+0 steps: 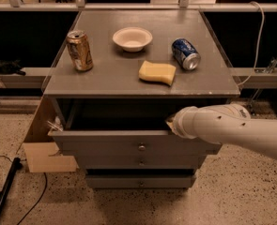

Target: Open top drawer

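Observation:
The top drawer (105, 144) is the grey front with a small round metal knob (141, 147) at its centre. It stands pulled out from the grey cabinet, with a dark gap showing behind the front. My white arm reaches in from the right. My gripper (170, 123) is at the drawer's upper right edge, just behind the front, mostly hidden by the wrist.
On the cabinet top (105, 81) stand a gold can (80, 50), a white bowl (132, 38), a blue can on its side (185, 54) and a yellow sponge (157, 72). Two shorter drawers (110, 162) sit below. Cardboard (44, 156) and a black cable (6, 191) lie at the left.

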`<state>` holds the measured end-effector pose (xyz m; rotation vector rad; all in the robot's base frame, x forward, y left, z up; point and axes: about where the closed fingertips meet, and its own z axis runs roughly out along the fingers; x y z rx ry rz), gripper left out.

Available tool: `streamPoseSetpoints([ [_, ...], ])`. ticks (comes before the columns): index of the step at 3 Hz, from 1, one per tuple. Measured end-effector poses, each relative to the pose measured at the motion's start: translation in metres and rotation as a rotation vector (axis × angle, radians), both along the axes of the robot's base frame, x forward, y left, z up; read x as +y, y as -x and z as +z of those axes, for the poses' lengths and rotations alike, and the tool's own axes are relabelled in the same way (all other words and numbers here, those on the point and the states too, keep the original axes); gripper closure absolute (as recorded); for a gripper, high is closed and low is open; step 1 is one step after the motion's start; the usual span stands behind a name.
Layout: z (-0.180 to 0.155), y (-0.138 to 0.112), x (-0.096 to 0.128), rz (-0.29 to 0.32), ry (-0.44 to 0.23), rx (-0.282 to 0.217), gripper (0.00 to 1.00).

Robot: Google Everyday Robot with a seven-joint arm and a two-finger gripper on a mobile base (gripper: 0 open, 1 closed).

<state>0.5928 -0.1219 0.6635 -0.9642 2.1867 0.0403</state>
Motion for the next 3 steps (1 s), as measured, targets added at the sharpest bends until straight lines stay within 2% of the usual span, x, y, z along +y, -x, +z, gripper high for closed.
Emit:
streamPoseSetpoints([
  [1, 0.0, 0.0, 0.0, 0.0, 0.0, 0.0, 0.82],
  [3, 0.0001, 0.0, 0.0001, 0.0, 0.0, 0.0, 0.36],
])
